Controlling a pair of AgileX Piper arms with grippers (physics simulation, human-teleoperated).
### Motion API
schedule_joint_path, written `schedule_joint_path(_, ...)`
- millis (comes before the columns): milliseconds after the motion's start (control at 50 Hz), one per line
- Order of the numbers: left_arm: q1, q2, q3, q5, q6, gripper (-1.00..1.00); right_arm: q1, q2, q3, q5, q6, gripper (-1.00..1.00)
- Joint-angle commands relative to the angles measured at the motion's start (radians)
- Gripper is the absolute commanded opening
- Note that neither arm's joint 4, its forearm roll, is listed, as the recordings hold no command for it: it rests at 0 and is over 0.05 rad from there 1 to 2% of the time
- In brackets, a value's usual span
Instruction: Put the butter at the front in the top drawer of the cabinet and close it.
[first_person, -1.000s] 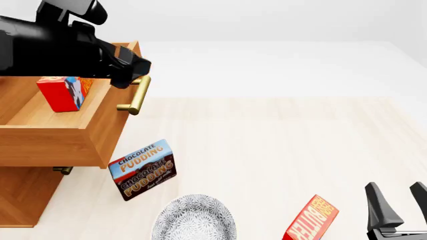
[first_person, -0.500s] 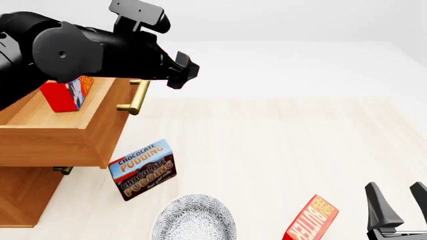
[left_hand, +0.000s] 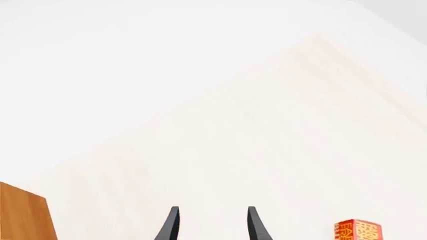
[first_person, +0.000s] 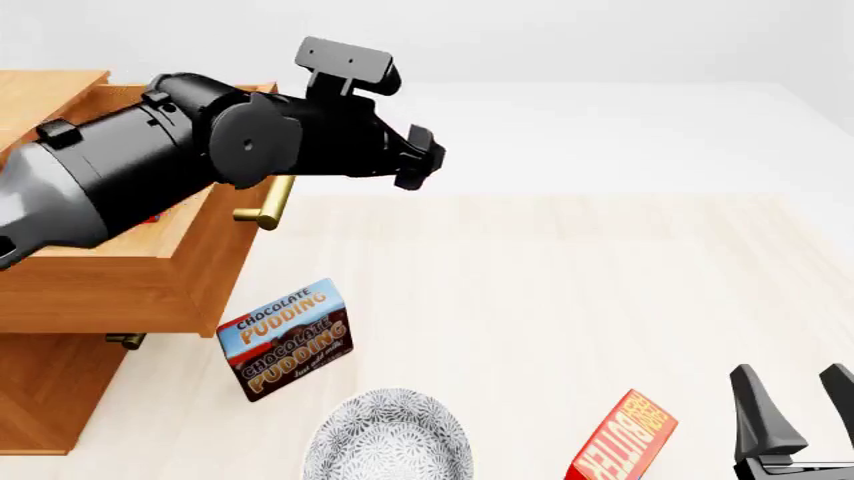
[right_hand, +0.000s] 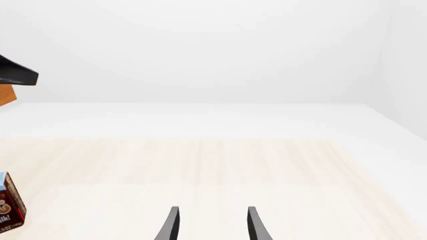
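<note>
Left gripper: raised above the table just right of the open drawer, pointing right; in the left wrist view its two fingers stand apart with nothing between them.
Right gripper: low at the near right corner, jaws apart and empty; the right wrist view shows the same gap over bare table.
Cabinet: at the left edge, light wood.
Top drawer: pulled out toward the right, its brass handle just under the left arm.
Butter in the drawer: the arm covers most of the drawer's inside; only a small red sliver shows beneath it, probably the carton, though I cannot be sure.
Other butter carton: lying on the table at the near right, just left of the right gripper, lettering upside down.
Chocolate Pudding box: standing tilted on the table just right of the cabinet, below the drawer front.
Patterned plate: at the near edge, just near of the pudding box.
Table: pale wood, white beyond.
</note>
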Motion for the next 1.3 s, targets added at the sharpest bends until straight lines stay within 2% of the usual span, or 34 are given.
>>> schedule_joint_path(20,0.005,0.073,0.008,-0.069,-0.036,1.0,0.0,0.0,0.001,-0.001,0.001,1.0)
schedule_joint_path(260,-0.003,0.142,0.001,-0.115,-0.063,1.0,0.0,0.0,0.001,-0.001,0.001,1.0)
schedule_joint_path(700,0.035,0.239,0.023,-0.194,-0.107,1.0,0.0,0.0,0.001,-0.001,0.0,1.0)
schedule_joint_path(1300,0.125,0.266,0.071,-0.228,-0.109,1.0,0.0,0.0,0.001,-0.001,0.001,1.0)
